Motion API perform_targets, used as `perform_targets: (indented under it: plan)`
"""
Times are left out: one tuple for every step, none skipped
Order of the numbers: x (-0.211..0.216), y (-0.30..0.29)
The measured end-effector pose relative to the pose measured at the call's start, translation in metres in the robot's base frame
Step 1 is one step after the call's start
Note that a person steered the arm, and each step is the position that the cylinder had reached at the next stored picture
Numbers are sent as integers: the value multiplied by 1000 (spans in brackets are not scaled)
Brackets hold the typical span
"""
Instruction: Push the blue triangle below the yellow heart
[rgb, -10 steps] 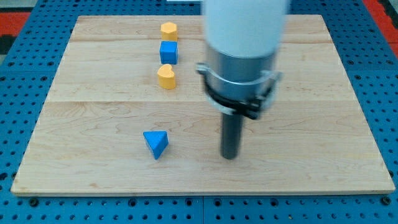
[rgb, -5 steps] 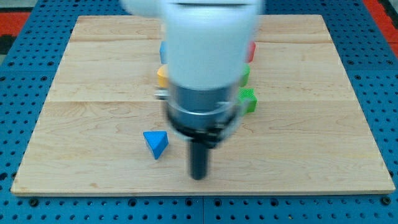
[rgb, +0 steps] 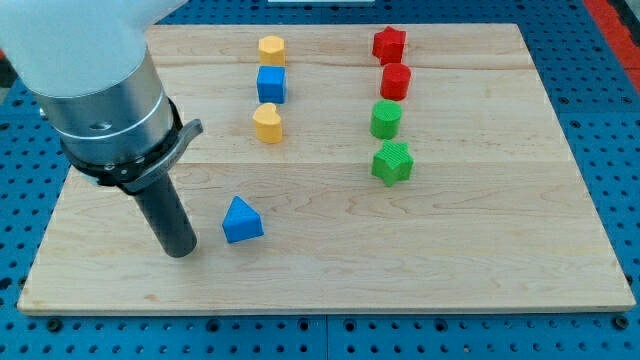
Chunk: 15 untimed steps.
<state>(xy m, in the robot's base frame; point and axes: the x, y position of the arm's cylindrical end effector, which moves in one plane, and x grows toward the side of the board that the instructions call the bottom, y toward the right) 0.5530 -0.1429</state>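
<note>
- Triangle, blue (rgb: 241, 221), lies just off our tip (rgb: 181, 253) at about two o'clock, close but apart, and at seven o'clock from the yellow heart (rgb: 266, 123).
- We carry no pincer, only a rod, so nothing opens, closes or grips.
- Counted: two yellow blocks, heart and upper yellow block (rgb: 271, 49); two blue, triangle and blue cube (rgb: 271, 84); two red, red star (rgb: 389, 44) and red block (rgb: 396, 81); two green, green cylinder (rgb: 386, 119) and green star (rgb: 392, 164).
</note>
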Motion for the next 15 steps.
perform_targets:
  plan:
    - [0, 6]
    - [4, 11]
    - [7, 12]
    - [-13, 12]
    - [-18, 27]
    - [-11, 15]
    - [-4, 22]
    - [-4, 47]
    - [-12, 52]
    - [-32, 52]
    - [-47, 52]
    - [-17, 22]
    - [15, 14]
    - [14, 39]
    - [-17, 40]
